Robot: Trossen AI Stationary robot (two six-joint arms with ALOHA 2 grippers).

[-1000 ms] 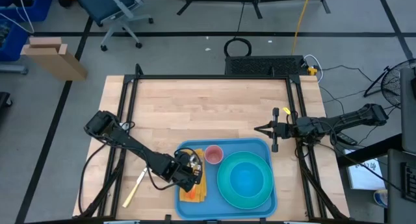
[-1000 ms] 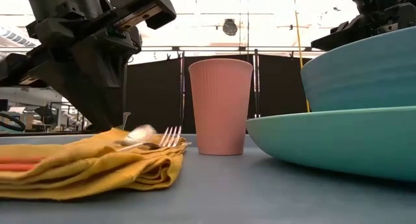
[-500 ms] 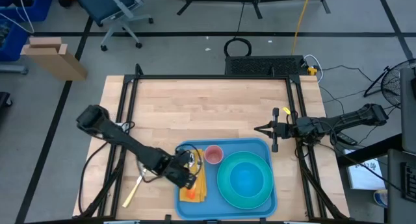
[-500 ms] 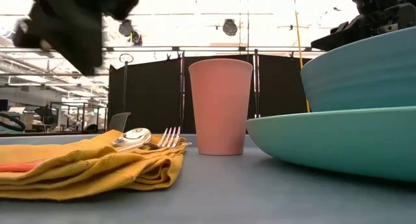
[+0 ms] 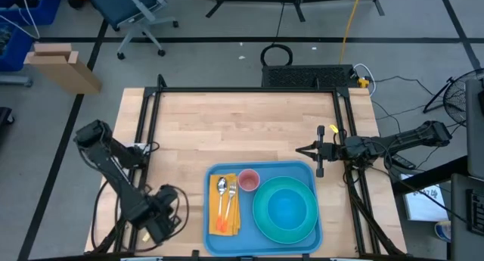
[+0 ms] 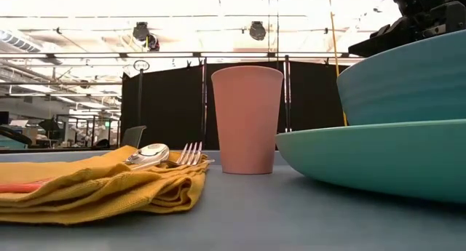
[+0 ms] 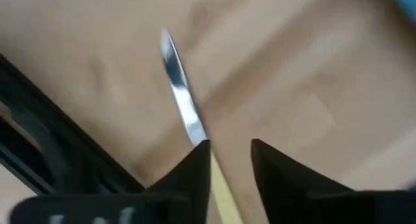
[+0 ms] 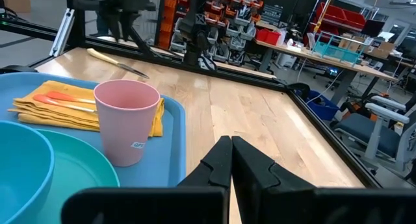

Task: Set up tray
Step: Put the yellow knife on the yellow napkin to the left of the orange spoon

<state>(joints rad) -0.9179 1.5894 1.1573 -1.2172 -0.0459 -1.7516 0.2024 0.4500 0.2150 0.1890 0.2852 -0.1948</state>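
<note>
The tray [image 5: 215, 238] is positioned at the table's near edge, right of centre, so that every place-setting item is carried on it: the plate [image 5: 261, 219] with the bowl [image 5: 286, 208], the napkin [image 5: 212, 215], the cup [image 5: 249, 179], and the spoon [image 5: 221, 189] and fork [image 5: 232, 191]. The knife [image 7: 179, 94] is left on the table, so the left gripper [image 7: 230, 160], narrowly parted and empty, is well above it. The right gripper [image 8: 231, 158] is parked closed beside the tray.

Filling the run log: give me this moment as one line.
left gripper: open over knife, off tray | right gripper: shut, idle | spoon, fork on napkin
</note>
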